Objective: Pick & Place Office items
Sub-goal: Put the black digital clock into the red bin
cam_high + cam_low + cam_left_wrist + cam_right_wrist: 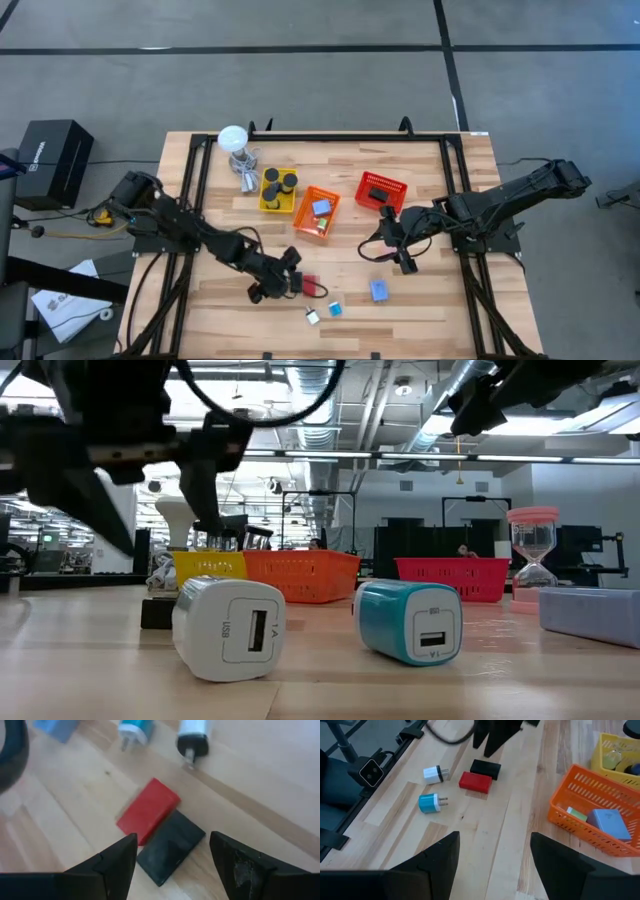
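Note:
A red flat rectangle [149, 810] and a black flat rectangle [171, 846] lie side by side, flat on the wooden table [420, 310]. My left gripper [172, 870] hovers open just above them, slanting down, with the black one ahead between its fingers and untouched. A white charger cube [432, 774] and a teal one [429, 803] lie near the table's front edge. A light-blue block [380, 290] lies to their right. My right gripper [400, 255] hangs open above the table's right half, holding nothing.
Yellow [278, 190], orange [317, 212] and red [381, 190] mesh baskets stand in a row at mid-table; the orange one holds a light-blue block [607, 822]. A white round-headed stand [233, 140] is at the back left. A pink hourglass [533, 555] stands to the right.

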Robot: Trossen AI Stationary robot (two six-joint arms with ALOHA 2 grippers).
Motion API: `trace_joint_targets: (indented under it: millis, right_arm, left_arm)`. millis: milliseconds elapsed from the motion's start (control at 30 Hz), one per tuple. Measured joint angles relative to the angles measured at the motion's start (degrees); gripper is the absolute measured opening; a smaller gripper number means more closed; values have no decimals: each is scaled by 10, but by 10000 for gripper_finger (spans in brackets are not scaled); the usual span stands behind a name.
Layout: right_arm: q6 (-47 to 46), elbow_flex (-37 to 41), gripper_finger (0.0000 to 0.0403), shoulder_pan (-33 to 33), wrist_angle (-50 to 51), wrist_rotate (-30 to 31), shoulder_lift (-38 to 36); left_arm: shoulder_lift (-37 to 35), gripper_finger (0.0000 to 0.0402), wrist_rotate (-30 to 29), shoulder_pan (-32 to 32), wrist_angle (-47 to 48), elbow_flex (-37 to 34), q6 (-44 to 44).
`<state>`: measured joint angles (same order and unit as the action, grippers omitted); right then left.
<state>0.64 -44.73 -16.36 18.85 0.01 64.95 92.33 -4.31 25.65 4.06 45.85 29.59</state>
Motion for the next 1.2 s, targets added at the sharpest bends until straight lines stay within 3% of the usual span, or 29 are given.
trace_joint_targets:
  millis: [133,300,700,867,1200]
  right_arm:
    - [0,0,235,0,-1,0,0]
    - [15,0,235,0,-1,0,0]
    - [28,0,235,0,-6,0,0]
    - [28,0,235,0,-5,0,0]
    - [28,0,235,0,-4,0,0]
  left_arm:
    - [41,253,8,-7,4,27,5]
    - [71,260,61,-29,1,44,6]
    - [75,262,77,-47,46,44,-3]
    - [71,262,37,-47,49,44,-67]
    - [42,277,15,-54,51,48,-225]
